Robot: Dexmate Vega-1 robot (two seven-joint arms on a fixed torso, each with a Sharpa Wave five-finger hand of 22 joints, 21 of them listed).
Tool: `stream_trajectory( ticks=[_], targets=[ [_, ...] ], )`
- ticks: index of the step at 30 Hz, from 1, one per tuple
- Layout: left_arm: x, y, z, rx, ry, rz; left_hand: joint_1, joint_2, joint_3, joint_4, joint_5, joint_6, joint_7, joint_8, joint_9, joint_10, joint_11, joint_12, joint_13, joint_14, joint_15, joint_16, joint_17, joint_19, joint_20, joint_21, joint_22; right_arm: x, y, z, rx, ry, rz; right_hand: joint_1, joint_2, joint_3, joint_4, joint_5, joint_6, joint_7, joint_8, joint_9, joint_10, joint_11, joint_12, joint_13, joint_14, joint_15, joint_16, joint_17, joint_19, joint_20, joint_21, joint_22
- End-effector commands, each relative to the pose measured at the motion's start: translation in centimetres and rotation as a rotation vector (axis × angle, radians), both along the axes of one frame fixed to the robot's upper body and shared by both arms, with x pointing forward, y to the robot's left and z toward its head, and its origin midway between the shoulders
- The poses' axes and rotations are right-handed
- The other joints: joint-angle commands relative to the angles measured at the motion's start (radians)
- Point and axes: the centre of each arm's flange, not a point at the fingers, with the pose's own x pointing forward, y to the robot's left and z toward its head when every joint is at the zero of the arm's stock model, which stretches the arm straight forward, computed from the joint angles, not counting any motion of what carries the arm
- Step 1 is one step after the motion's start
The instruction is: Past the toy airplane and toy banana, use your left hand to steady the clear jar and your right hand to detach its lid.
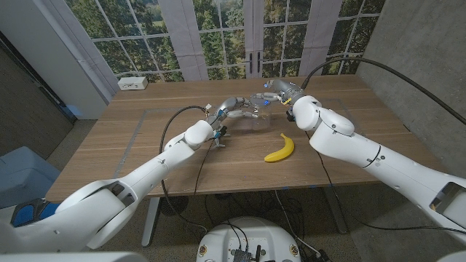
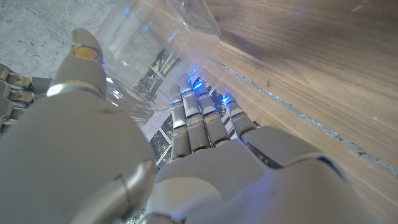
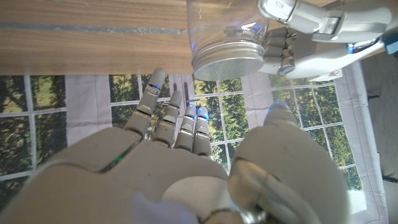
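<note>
Your left hand (image 1: 234, 106) grips the clear plastic jar (image 3: 224, 28) around its body, thumb on one side and fingers on the other, far out on the wooden table (image 1: 145, 138), beyond the yellow toy banana (image 1: 279, 149). In the right wrist view the jar's silver screw lid (image 3: 228, 61) is on and faces your right hand (image 3: 186, 162), whose fingers are spread and holding nothing, close to the lid but not touching it.

The risks, as I judge them: the jar wall is smooth and see-through, so it could spin inside your left grip once you twist, leaving the lid no looser. If you close your right fingers off-centre, they may skid off the shallow rim or shove the jar out of the left hand. The two hands are crowded together, so your right thumb could knock the left fingers.

Count: one jar, one lid, one banana. A small pale object (image 1: 220, 140) sits by your left forearm; it may be the toy airplane, but it is too small to tell.
</note>
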Motion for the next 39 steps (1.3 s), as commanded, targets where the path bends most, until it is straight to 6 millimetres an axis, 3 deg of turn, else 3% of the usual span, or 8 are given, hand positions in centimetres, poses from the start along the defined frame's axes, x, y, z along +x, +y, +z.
stream_trajectory(
  ticks=[1,5,9,18,29,39],
  targets=[
    [-0.3,0.1,0.0,-0.03,-0.047,0.002,0.256,0.218,0.036,0.034,0.003,0.267,-0.207,0.116,0.053,0.339,-0.265,0.062,0.098,0.029,-0.178,0.016,0.008,0.019,-0.015,0.0,0.001,-0.8,0.9,-0.3,-0.013,-0.028,-0.128,-0.024,-0.002,-0.011,0.005,-0.004,-0.017,0.004,0.001,-0.002,-0.011,0.02,0.005,-0.001,-0.008,0.01,-0.007,0.0,-0.005,0.002,-0.015,0.003],
    [-0.4,0.1,0.0,-0.03,-0.066,0.003,0.28,0.21,0.029,0.033,0.003,0.324,-0.211,0.136,0.043,0.36,-0.264,0.061,0.108,0.046,-0.182,0.025,0.012,0.029,-0.031,-0.001,0.001,-0.5,1.4,-0.2,-0.039,0.012,-0.153,-0.056,-0.003,-0.021,0.013,-0.005,-0.039,0.007,-0.001,-0.004,-0.029,0.055,0.003,-0.005,-0.02,0.025,-0.012,-0.003,-0.007,0.002,-0.033,0.003],
    [-0.5,0.0,0.1,-0.018,-0.086,0.012,0.291,0.203,0.026,0.032,0.004,0.339,-0.216,0.139,0.036,0.366,-0.264,0.056,0.106,0.051,-0.184,0.026,0.013,0.03,-0.04,-0.002,0.001,-0.5,1.9,0.2,-0.067,0.039,-0.186,-0.074,-0.002,-0.026,0.018,-0.006,-0.051,0.002,-0.001,-0.005,-0.028,0.07,0.008,-0.005,-0.016,0.03,-0.01,-0.004,-0.003,0.001,-0.04,0.004],
    [-0.7,-0.2,0.6,0.033,-0.121,0.031,0.303,0.195,0.021,0.035,0.009,0.362,-0.217,0.139,0.021,0.383,-0.262,0.052,0.107,0.066,-0.187,0.035,0.019,0.03,-0.05,-0.004,0.001,-0.7,3.5,0.7,-0.182,0.092,-0.236,-0.13,-0.004,-0.044,0.034,-0.006,-0.078,-0.007,-0.001,-0.006,-0.027,0.077,0.016,-0.003,-0.021,0.039,-0.009,-0.001,-0.002,0.003,-0.063,0.005],
    [-0.7,-0.7,1.0,0.074,-0.124,0.04,0.31,0.189,0.017,0.037,0.013,0.372,-0.216,0.135,0.01,0.394,-0.26,0.05,0.112,0.075,-0.188,0.042,0.026,0.028,-0.056,-0.006,0.001,-0.5,4.8,0.9,-0.244,0.109,-0.241,-0.163,-0.008,-0.056,0.041,-0.004,-0.105,0.006,-0.002,-0.008,-0.031,0.086,0.019,-0.001,-0.005,0.048,-0.001,0.0,0.016,-0.001,-0.074,0.006],
    [-0.9,-0.7,1.2,0.076,-0.133,0.042,0.315,0.185,0.014,0.037,0.015,0.376,-0.218,0.132,0.003,0.398,-0.26,0.046,0.114,0.076,-0.188,0.044,0.029,0.026,-0.057,-0.007,0.001,0.6,5.1,0.8,-0.292,0.142,-0.279,-0.155,-0.006,-0.052,0.029,-0.001,-0.111,0.002,0.003,-0.01,-0.039,0.091,0.019,-0.001,-0.003,0.049,0.001,-0.001,0.031,-0.002,-0.081,0.006]
  ],
)
